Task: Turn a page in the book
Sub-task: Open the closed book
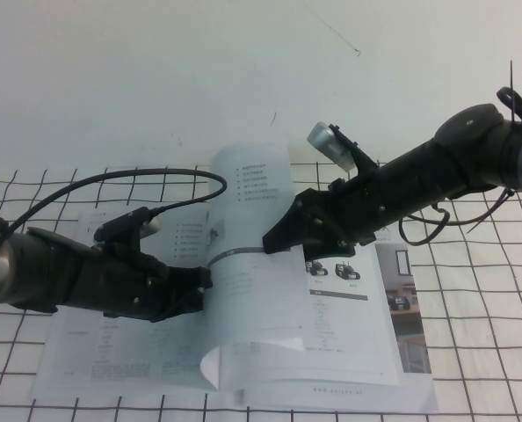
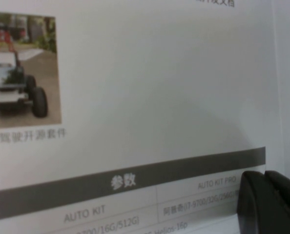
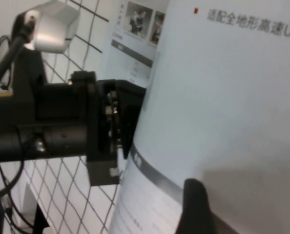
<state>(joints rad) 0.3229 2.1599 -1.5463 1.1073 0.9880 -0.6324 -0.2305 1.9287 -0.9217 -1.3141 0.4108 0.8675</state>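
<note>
The book (image 1: 349, 352) lies open on the gridded table. One page (image 1: 252, 202) stands up from the middle, curling. My left gripper (image 1: 201, 283) is low against the left face of that page; in its wrist view its two dark fingers (image 2: 252, 195) lie tight together, shut, in front of the printed page (image 2: 150, 97). My right gripper (image 1: 274, 239) meets the page from the right at its dark grey bar. One finger (image 3: 196, 209) shows in front of the page (image 3: 233, 97) and the other is hidden. It stands open.
The white table carries a black grid (image 1: 489, 264). A black cable (image 1: 112, 180) loops over the left arm. The left wrist's silver camera (image 1: 331, 145) sticks up behind the page. The left arm's body (image 3: 62, 126) shows just beyond the page edge.
</note>
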